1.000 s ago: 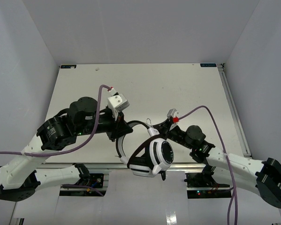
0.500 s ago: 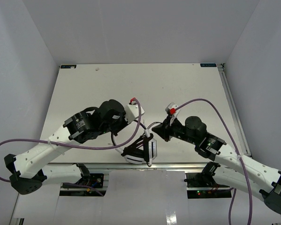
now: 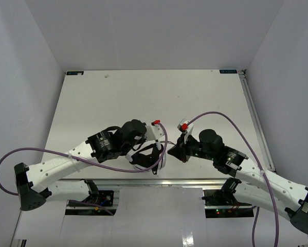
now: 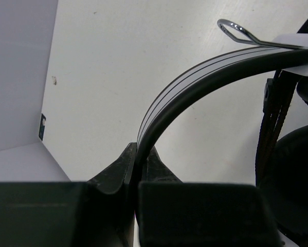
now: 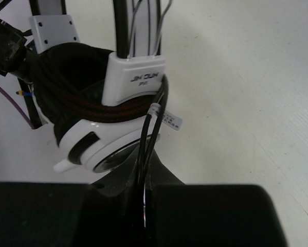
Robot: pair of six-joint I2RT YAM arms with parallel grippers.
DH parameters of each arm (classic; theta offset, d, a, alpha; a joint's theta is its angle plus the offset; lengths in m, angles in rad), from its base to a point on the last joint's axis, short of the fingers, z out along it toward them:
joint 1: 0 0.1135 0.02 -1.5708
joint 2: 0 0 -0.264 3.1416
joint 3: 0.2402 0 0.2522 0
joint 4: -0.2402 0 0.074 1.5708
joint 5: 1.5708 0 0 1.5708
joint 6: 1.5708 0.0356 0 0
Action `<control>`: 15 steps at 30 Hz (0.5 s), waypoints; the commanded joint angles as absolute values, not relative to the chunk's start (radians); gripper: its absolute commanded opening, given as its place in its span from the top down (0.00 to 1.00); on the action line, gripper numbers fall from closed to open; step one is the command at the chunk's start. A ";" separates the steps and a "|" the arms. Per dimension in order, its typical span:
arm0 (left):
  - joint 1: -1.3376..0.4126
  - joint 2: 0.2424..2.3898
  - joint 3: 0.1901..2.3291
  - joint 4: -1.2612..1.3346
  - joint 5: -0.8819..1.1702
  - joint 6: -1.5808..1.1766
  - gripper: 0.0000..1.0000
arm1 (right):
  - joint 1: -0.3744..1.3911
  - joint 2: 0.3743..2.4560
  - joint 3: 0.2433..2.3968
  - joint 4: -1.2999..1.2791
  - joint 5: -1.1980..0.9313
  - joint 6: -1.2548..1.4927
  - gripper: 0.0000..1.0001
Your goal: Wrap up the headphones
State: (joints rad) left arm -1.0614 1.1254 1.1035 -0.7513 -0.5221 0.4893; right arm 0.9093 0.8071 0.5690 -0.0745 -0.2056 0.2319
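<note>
Winding the cord calls for a fixed anchor and a controlled feed. The left pincer [image 4: 140,160] is clamped on the thin black headband [image 4: 195,72], with its fingers flat against the band. The right pincer [image 5: 145,175] is closed on a doubled run of the thin dark cord [image 5: 152,131], just below the white yoke [image 5: 136,82]. The headphones [image 3: 155,157] are held between the two pincers over the near-centre part of the table [image 3: 143,98], close to its front edge. Whether an ear cup touches the surface cannot be told.

Recommended procedure:
- Hold the headband rigid with the left pincer.
- Lead the cord around the headphones with the right pincer under light, even tension.
- Lay the turns side by side.
- Avoid a sharp pull where the cord enters the ear cup.
- Route each loop away from the purple robot cables [image 3: 66,154].

The table is flat, matte white and carries a few faint marks. A metal rail [image 3: 255,121] borders its right side. Plain pale walls [image 3: 25,62] enclose it on three sides, and the light is even.
</note>
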 commanded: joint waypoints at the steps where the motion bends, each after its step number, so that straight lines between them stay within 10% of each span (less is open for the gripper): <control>1: -1.060 1.131 1.094 -0.627 -0.712 0.504 1.00 | 0.928 0.813 0.636 -0.012 -0.289 0.258 0.92; 15: -1.060 1.245 1.086 -0.584 -0.897 0.407 1.00 | 0.942 0.955 0.728 0.072 -0.407 0.331 0.92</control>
